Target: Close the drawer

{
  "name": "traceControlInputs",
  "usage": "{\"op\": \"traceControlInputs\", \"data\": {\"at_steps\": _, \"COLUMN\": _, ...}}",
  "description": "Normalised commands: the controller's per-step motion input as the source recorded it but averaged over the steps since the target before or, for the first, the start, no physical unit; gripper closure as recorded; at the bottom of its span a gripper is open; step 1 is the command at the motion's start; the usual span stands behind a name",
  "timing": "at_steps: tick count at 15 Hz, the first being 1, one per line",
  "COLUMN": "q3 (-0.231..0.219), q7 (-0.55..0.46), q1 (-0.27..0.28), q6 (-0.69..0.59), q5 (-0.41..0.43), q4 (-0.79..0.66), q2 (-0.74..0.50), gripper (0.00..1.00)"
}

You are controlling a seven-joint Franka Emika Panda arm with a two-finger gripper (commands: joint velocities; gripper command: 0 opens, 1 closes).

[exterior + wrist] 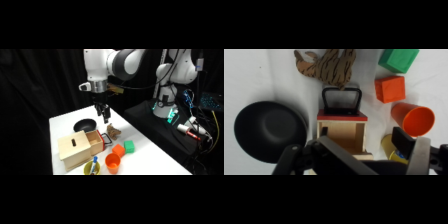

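The drawer (95, 139) stands pulled out to the right of its pale wooden box (74, 148). Its red-trimmed front (102, 140) and dark wire handle (107, 138) face the table's middle. My gripper (104, 115) hangs open above the drawer's handle end, well clear of it and holding nothing. In the wrist view the drawer (342, 134) lies straight below, its inside bare, with the handle (340, 98) pointing up the picture. My gripper (355, 156) straddles it, one grey finger (419, 156) showing at the right.
A black bowl (84, 126) sits behind the box. Just beyond the handle lies a brown striped toy (114, 131). A green block (129, 146), an orange block (118, 150), an orange cup (113, 163) and a yellow cup (91, 168) stand near the front.
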Motion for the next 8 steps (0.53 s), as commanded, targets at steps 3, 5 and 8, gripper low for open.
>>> {"op": "traceControlInputs", "data": {"at_steps": 3, "q3": 0.024, "q7": 0.04, "q1": -0.021, "q6": 0.06, "q5": -0.015, "q4": 0.01, "q2": 0.01, "gripper": 0.0}}
{"op": "traceControlInputs", "data": {"at_steps": 5, "q3": 0.022, "q7": 0.06, "q1": -0.023, "q6": 0.18, "q5": -0.001, "q4": -0.01, "q2": 0.05, "gripper": 0.0}}
{"op": "traceControlInputs", "data": {"at_steps": 8, "q3": 0.026, "q7": 0.05, "q1": -0.033, "q6": 0.25, "q5": 0.041, "q4": -0.04, "q2": 0.07, "gripper": 0.0}}
